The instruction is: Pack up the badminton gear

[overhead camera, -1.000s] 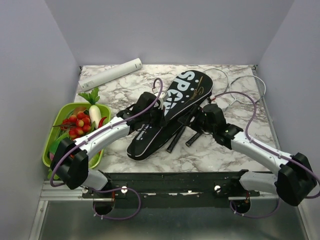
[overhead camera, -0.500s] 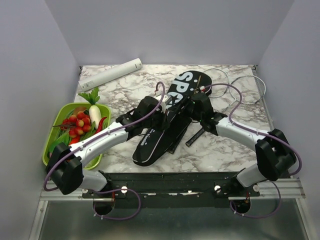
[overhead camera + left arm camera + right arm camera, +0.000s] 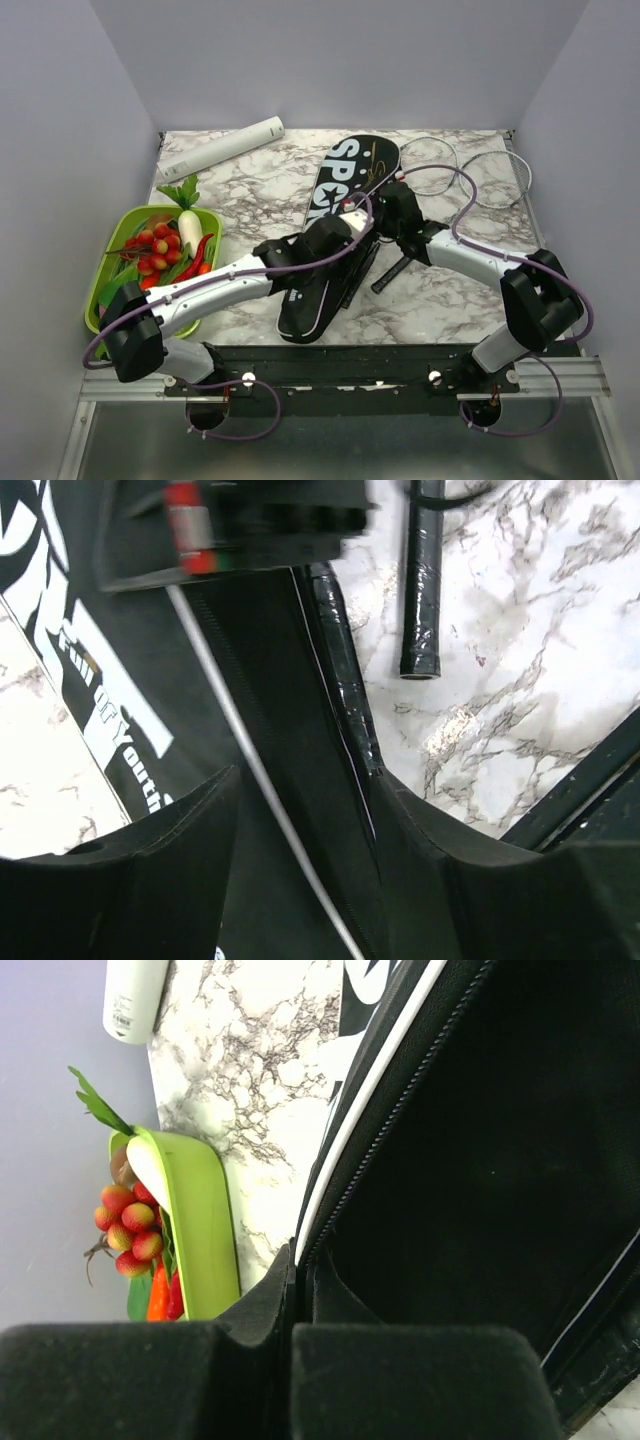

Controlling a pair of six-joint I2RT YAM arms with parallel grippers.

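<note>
- Large white letters "SPO" stand on the black bag (image 3: 345,185); the rest of the word is hidden from me.
- "of Youth" runs along a white strip (image 3: 112,720) on that bag.

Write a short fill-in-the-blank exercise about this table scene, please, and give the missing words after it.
1. The tray holding the toy vegetables is ____ in colour.
2. The lettering on the black bag is ____.
3. The right hand is ____ on the bag's edge.
4. The white tube lies near the far ____ corner of the table.
Missing words: green, white, shut, left.
</note>
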